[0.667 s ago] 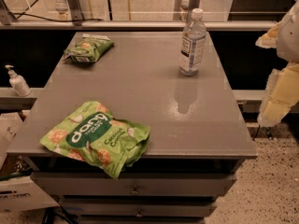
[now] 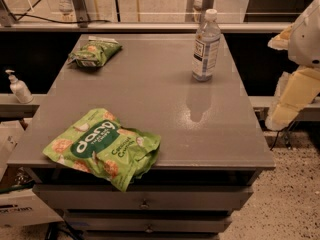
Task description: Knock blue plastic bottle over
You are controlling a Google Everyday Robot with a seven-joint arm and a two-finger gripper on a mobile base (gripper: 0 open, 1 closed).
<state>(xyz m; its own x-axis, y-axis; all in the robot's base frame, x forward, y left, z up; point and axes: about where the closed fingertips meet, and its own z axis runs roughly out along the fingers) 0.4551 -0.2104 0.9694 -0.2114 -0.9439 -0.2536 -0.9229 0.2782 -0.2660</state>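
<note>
The blue plastic bottle (image 2: 206, 46) stands upright at the far right of the grey cabinet top (image 2: 165, 104). It is clear and bluish, with a white cap and a white-and-blue label. Cream and white links of my arm (image 2: 297, 89) show at the right edge, beside the cabinet, to the right of the bottle and apart from it. My gripper is in view there; its fingers show.
A green snack bag (image 2: 105, 149) lies at the front left corner, partly over the edge. A second green bag (image 2: 95, 53) lies at the far left. A small white pump bottle (image 2: 19, 87) stands on a ledge to the left. Drawers (image 2: 145, 201) sit below the top.
</note>
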